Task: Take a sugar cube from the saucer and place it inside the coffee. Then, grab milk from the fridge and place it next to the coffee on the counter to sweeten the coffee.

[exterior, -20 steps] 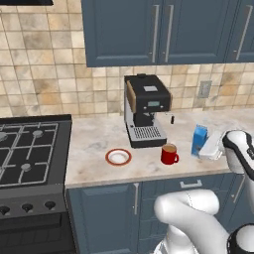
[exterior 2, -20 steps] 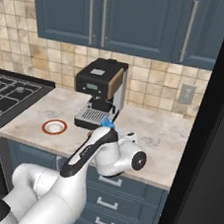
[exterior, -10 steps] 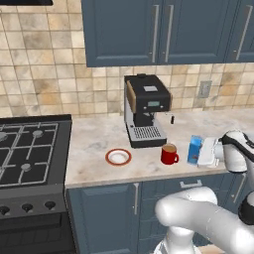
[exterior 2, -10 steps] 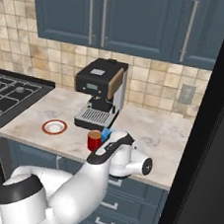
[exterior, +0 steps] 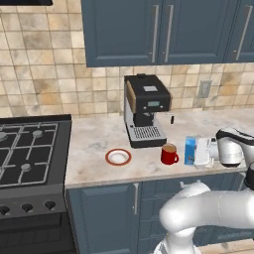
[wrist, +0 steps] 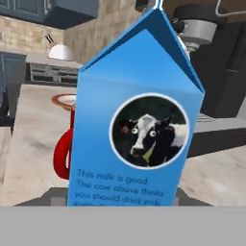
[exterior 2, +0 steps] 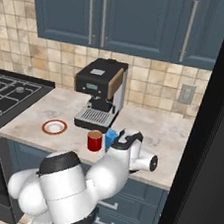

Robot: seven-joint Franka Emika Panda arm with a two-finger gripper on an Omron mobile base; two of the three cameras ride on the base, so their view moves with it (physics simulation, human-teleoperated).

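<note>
I judge this the last step: my hand [exterior: 202, 153] pinches the milk [exterior: 190, 150] just right of the coffee [exterior: 169, 155] on the worktop [exterior: 94, 144]. Next I should set it flat and let go. My fingertips are hidden behind the carton; the saucer [exterior: 118, 157] looks bare, the sugar cube too small to find.

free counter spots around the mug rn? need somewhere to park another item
Bare counter lies between the stove and the saucer, and right of the coffee machine toward the wall outlet. It is crowded around the coffee: the milk stands just right of it, with the claw on the carton.
</note>
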